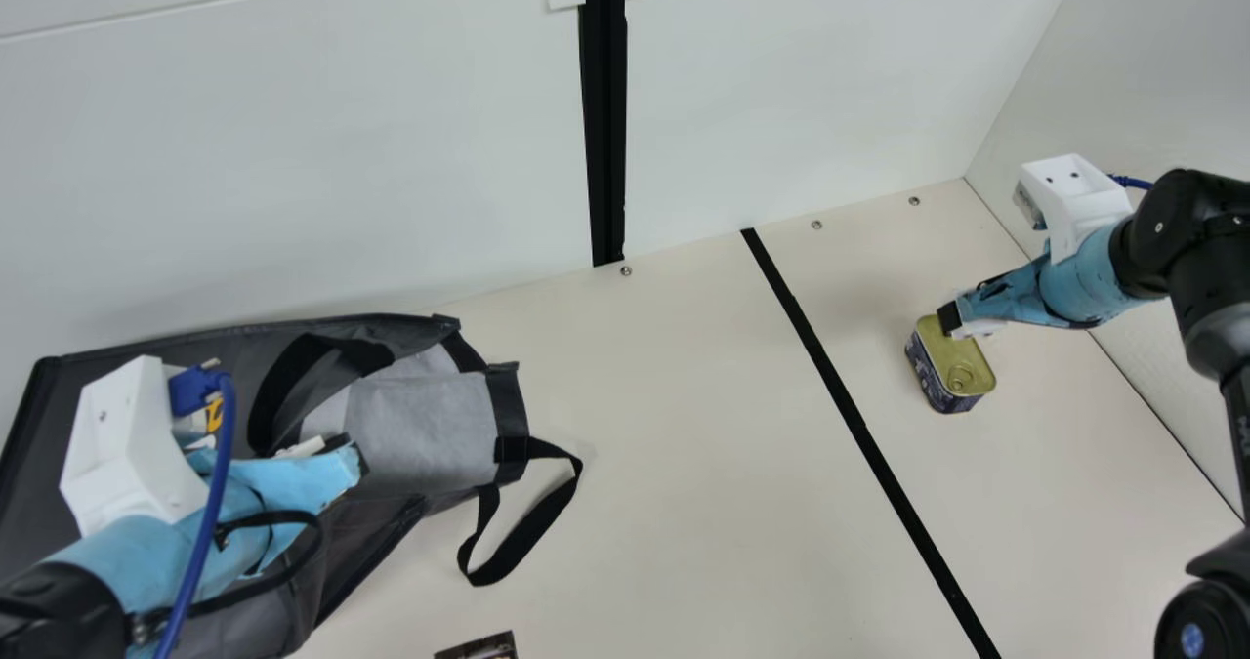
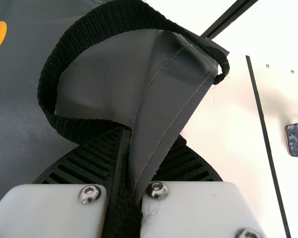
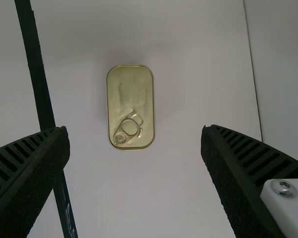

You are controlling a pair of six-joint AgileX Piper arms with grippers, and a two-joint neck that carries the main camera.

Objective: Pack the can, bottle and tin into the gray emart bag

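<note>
Gray emart bag point(image 1: 425, 420): lying on the table point(image 1: 684, 464), left side, black handle point(image 1: 537, 527) looped out | left gripper point(image 1: 350, 452): closed on a fold of bag fabric | right gripper point(image 1: 961, 323): fingers spread wide, nothing held, above tin | tin point(image 1: 949, 351): on table, ring-pull lid up, well apart from bag

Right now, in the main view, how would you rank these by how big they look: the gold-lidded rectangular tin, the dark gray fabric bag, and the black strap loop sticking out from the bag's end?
1. Dark gray fabric bag
2. Black strap loop, by the stretch it spans
3. Gold-lidded rectangular tin
</note>
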